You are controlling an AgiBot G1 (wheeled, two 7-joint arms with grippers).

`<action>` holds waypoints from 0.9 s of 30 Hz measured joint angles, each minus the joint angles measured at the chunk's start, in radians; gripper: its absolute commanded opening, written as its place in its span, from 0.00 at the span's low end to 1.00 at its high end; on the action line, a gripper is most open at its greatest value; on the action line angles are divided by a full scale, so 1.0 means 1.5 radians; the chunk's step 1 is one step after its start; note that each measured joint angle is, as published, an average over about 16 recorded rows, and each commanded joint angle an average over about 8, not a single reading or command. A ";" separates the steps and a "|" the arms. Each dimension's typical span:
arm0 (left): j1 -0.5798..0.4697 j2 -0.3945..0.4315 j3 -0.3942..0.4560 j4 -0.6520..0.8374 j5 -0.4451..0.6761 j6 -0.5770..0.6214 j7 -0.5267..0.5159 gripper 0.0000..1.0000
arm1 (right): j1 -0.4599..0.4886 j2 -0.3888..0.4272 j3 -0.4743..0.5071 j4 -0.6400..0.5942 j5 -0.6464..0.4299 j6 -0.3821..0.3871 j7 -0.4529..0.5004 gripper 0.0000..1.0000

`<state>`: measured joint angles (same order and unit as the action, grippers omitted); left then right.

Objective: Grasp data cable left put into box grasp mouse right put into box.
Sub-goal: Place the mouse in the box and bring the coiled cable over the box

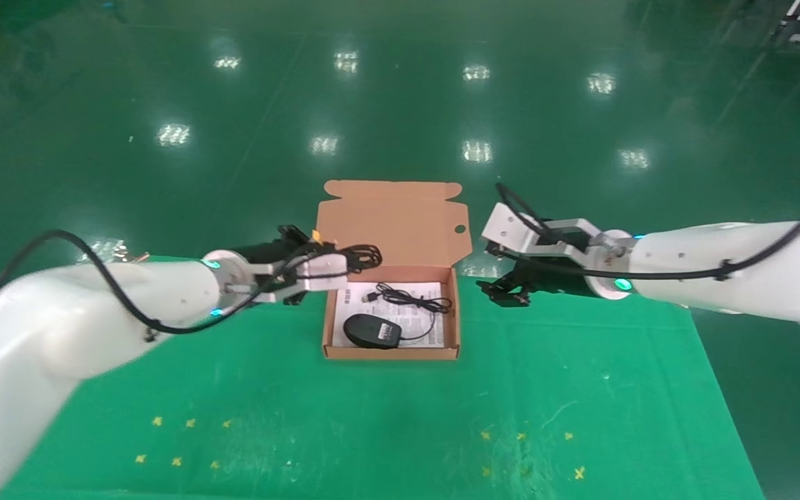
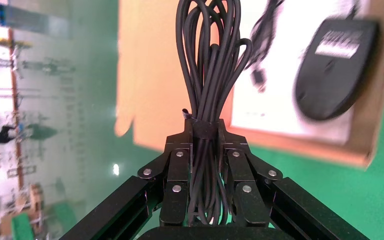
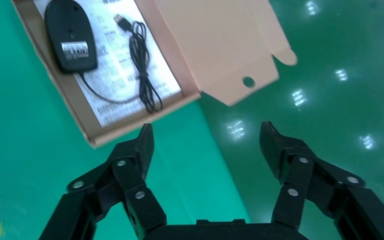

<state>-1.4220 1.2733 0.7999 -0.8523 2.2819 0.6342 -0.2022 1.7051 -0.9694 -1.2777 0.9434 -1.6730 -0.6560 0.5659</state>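
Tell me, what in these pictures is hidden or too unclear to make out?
- Leaflet print: too small in the head view; the mouse and its cord cover part of it.
- Mouse label: blurred in the left wrist view.
- Data cable: its loop tops are cut off by the left wrist view's edge; its lower end hides inside the left claw.
- Box: its far end is cut off by the right wrist view's edge, beyond the open right claw.

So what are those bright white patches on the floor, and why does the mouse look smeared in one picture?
Head view: ceiling lights glare off the glossy green floor. Left wrist view: the mouse is blurred, while the data cable in the left hand is sharp.
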 measured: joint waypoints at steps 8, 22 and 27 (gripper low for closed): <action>-0.007 0.049 0.034 0.090 -0.086 -0.051 0.087 0.00 | 0.015 0.102 -0.012 0.145 -0.085 -0.020 0.125 1.00; -0.024 0.065 0.129 0.134 -0.235 -0.087 0.163 0.53 | 0.033 0.172 -0.022 0.268 -0.199 -0.074 0.266 1.00; -0.028 0.066 0.145 0.136 -0.254 -0.088 0.169 1.00 | 0.037 0.173 -0.023 0.273 -0.209 -0.083 0.274 1.00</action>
<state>-1.4646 1.3724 1.0174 -0.6479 1.9002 0.5018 0.0520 1.7603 -0.7106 -1.3126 1.3525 -1.9866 -0.7812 0.9775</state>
